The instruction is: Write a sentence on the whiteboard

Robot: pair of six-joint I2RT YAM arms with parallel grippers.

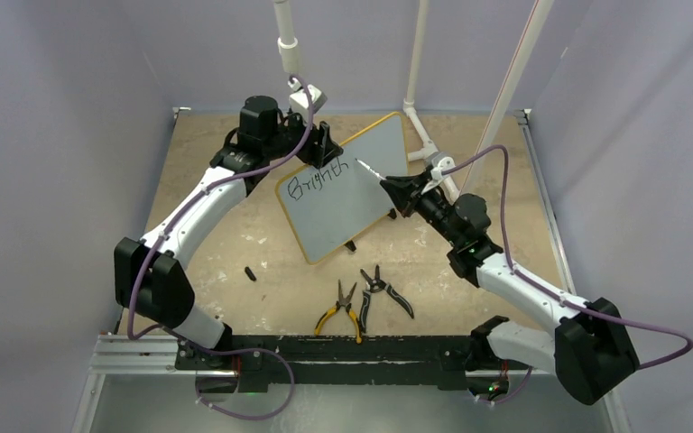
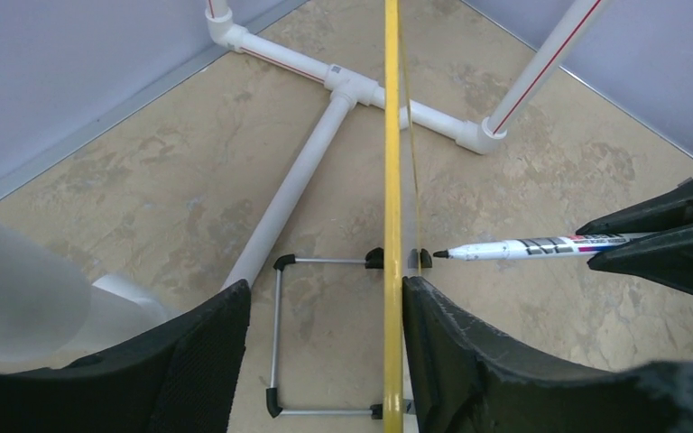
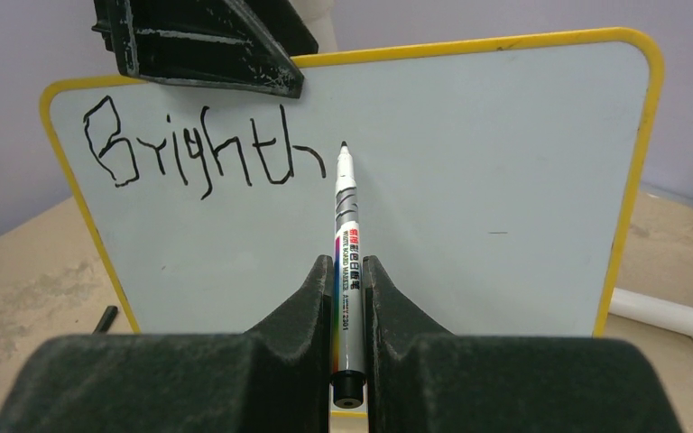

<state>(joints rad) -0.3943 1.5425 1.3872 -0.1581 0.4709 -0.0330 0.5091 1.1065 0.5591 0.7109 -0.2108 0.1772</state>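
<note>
Marker tip beside sentence on whiteboard

The sentence on the whiteboard reads "Brighth"; print on the marker is too small

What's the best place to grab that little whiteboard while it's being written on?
Probably its top rim, coming from above: the whiteboard stands propped up, so that thin yellow edge fits between two fingers and the writing face stays clear for the marker. The left gripper straddles that rim, jaws open.
</note>
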